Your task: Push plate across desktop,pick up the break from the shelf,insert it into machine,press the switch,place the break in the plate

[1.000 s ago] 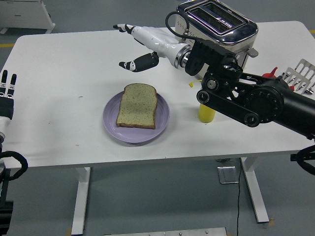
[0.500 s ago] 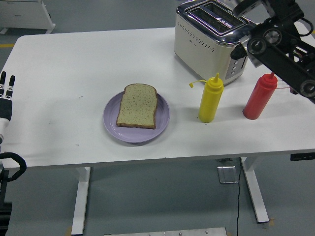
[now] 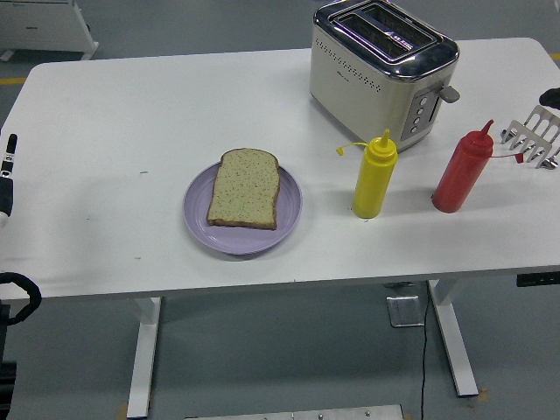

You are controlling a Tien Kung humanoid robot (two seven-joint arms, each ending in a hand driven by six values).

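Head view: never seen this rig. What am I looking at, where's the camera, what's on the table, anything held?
One picture, taken from a camera high on a humanoid robot, looking down over a white table. On it: a slice of bread lying on a purple plate, a toaster, a yellow bottle, a red bottle and a metal rack at the right edge. Only a sliver of the left hand shows at the left edge. Nothing visible is being held.

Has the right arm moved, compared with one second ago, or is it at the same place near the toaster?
Yes. It has withdrawn rightward, away from the toaster; only a dark tip remains at the right edge, beyond the red bottle.
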